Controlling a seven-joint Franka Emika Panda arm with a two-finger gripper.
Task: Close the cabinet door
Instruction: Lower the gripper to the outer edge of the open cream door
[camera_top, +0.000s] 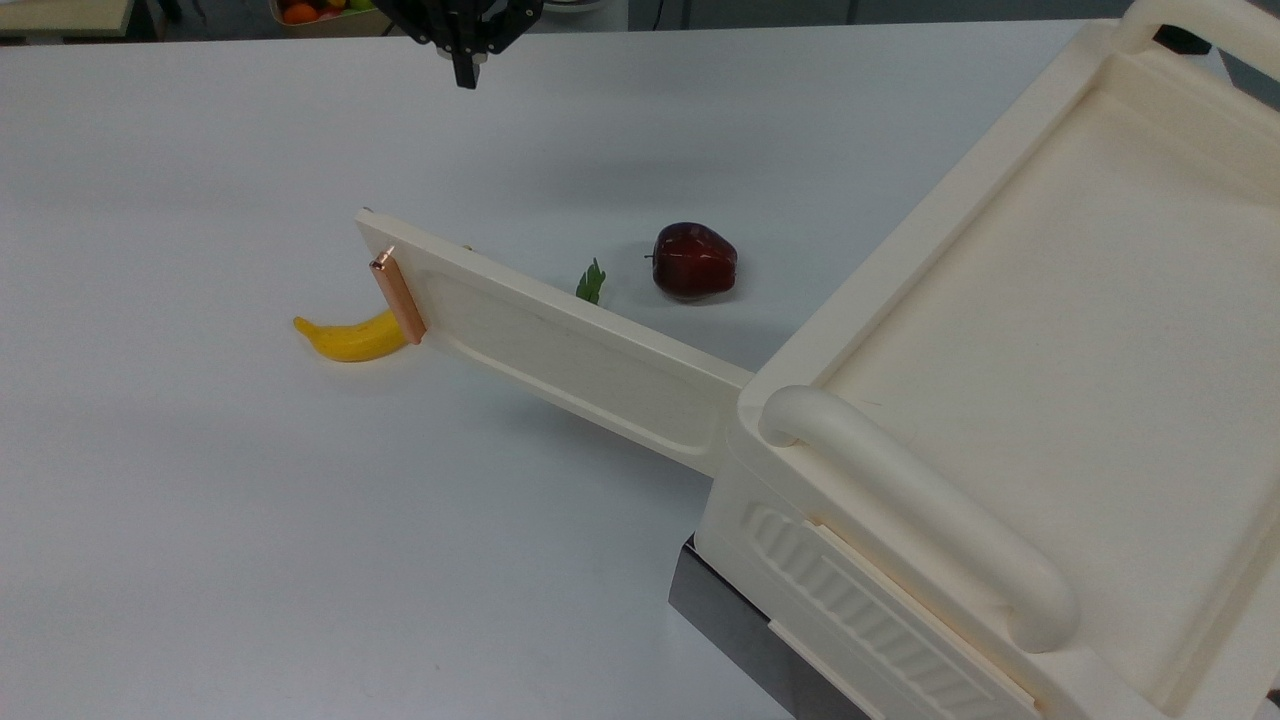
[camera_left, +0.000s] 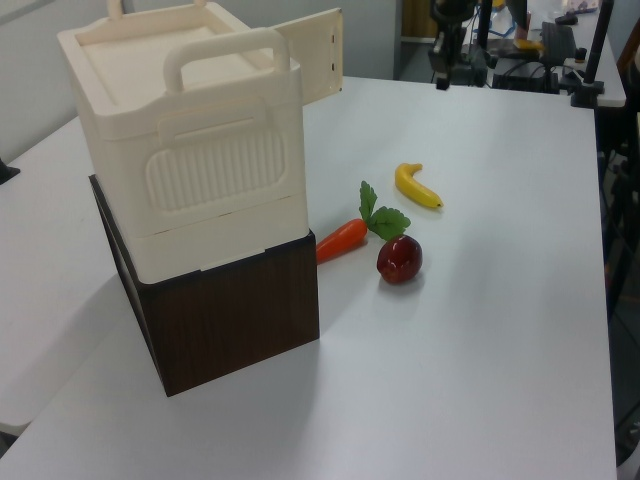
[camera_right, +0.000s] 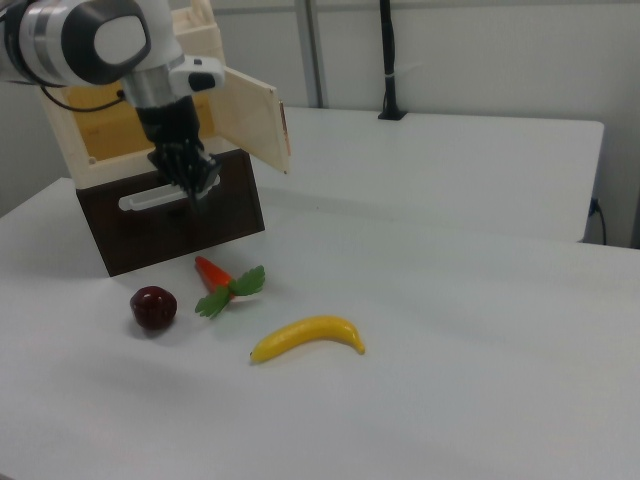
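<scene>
The cream cabinet (camera_top: 940, 200) fills the top view's right, on a dark base (camera_left: 230, 320). Its cabinet door (camera_top: 570, 350) stands swung open toward the top view's left, with the copper handle (camera_top: 398, 297) near its free end. In the left view the cabinet door (camera_left: 315, 55) sticks out behind the cabinet (camera_left: 190, 170). My gripper (camera_top: 465, 75) hangs shut and empty at the top view's upper edge, well beyond the door's free end. In the right view the gripper (camera_right: 197, 190) hangs in front of the dark base, beside the open cabinet door (camera_right: 250, 117).
On the white table lie a yellow banana (camera_top: 350, 340), partly behind the door's end, a dark red apple (camera_top: 694, 260) and a carrot (camera_left: 342, 240) with green leaves (camera_top: 591, 283). A fruit box (camera_top: 315, 12) sits past the table's far edge.
</scene>
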